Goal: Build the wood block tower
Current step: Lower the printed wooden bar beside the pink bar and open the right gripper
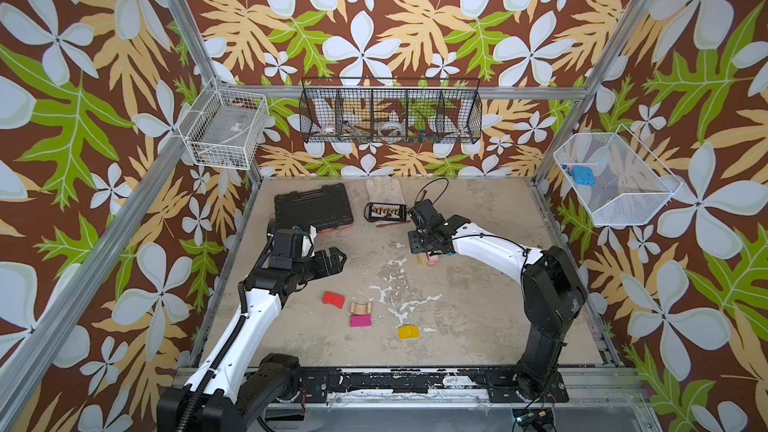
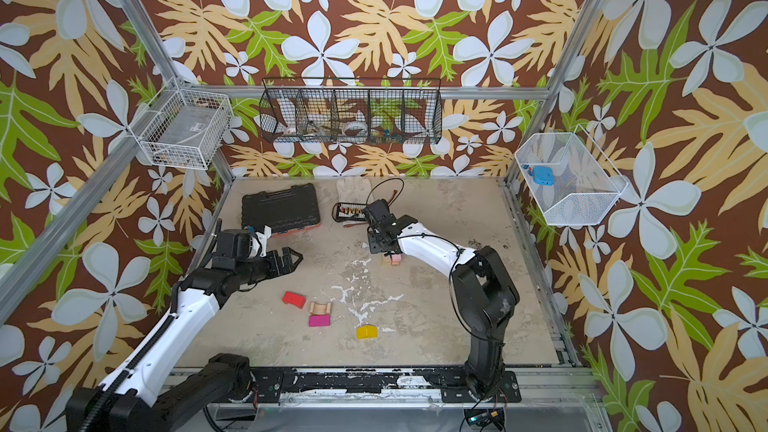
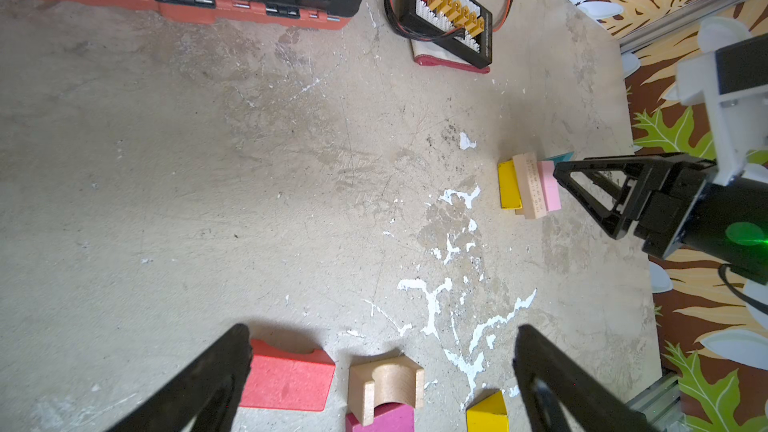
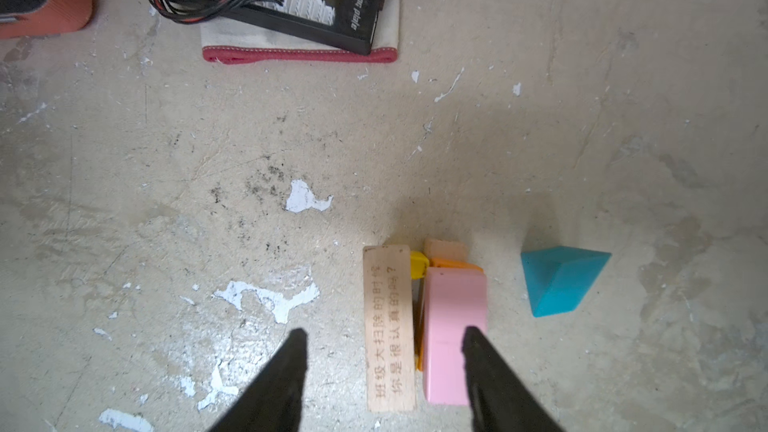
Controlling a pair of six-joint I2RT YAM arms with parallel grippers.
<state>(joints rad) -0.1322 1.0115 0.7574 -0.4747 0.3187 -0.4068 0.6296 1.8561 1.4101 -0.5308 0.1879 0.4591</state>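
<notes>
Jaws apart on both tools: right tool [image 4: 384, 331] over the tower [image 4: 453, 305] edge, left tool [image 3: 384, 328] above bare table [image 3: 208, 160].

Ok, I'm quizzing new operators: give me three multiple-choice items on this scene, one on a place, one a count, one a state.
1. Where is the teal block? A) on the table beside the stack B) on top of the stack C) on the black case
2. How many other blocks lie loose? A) two B) four C) six
3. The left gripper is: A) open, empty B) shut on a block C) shut on nothing
Answers: 1 A, it lies on bare table; 2 B, red block, plain arch, magenta block, yellow wedge; 3 A, fingers wide apart.
</notes>
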